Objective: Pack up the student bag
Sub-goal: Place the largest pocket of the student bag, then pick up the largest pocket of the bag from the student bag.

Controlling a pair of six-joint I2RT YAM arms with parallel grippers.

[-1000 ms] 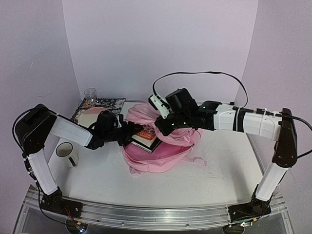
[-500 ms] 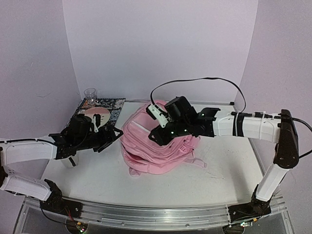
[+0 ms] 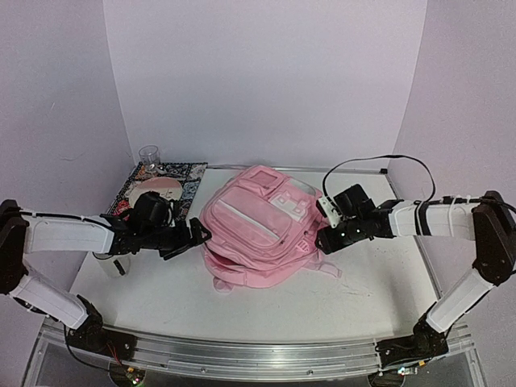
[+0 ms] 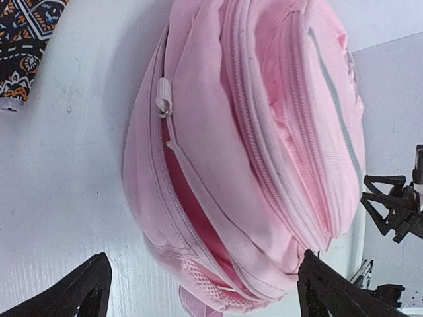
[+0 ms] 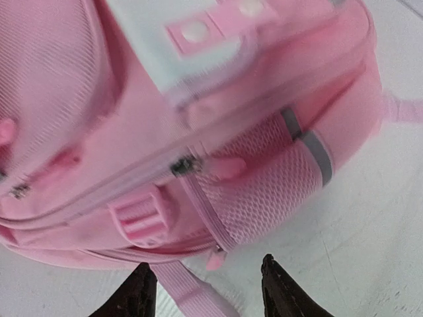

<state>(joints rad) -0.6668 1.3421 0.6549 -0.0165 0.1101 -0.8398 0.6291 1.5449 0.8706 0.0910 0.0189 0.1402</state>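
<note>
The large soft pale-pink fabric backpack (image 3: 260, 219) lies pockets-up in the middle of the white bench (image 3: 161, 298), and I have hold of nothing.
It sits a little nearer the far edge than the near one. My left hand (image 3: 197, 234) is just beside its left side, fingers spread wide and empty. My right hand (image 3: 321, 240) is close off its right side by the mesh pocket (image 5: 264, 191), fingers parted, also gripping nothing.
</note>
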